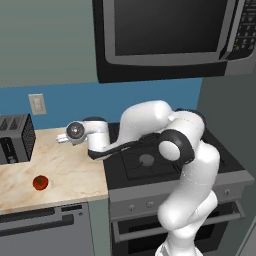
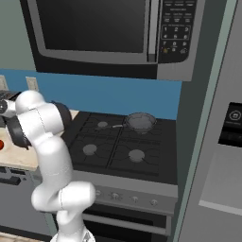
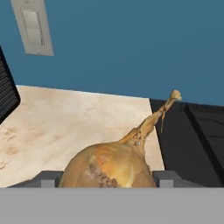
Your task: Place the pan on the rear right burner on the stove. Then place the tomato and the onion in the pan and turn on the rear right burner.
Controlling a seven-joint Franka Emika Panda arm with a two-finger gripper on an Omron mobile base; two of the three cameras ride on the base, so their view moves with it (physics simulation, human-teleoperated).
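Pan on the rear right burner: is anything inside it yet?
The pan looks empty in the right base view, though its near wall hides some floor. The tomato lies on the counter; the onion sits between the end effector's fingers.

Tan onion [image 3: 109, 166] clamped between tool [image 3: 107, 177] tips

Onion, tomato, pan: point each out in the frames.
onion [image 3: 109, 168], hand view, on the tan bulb between the fingertips.
tomato [image 1: 40, 183], left base view, on its red skin.
pan [image 2: 140, 122], right base view, on the bowl's inside, at the rear right burner.
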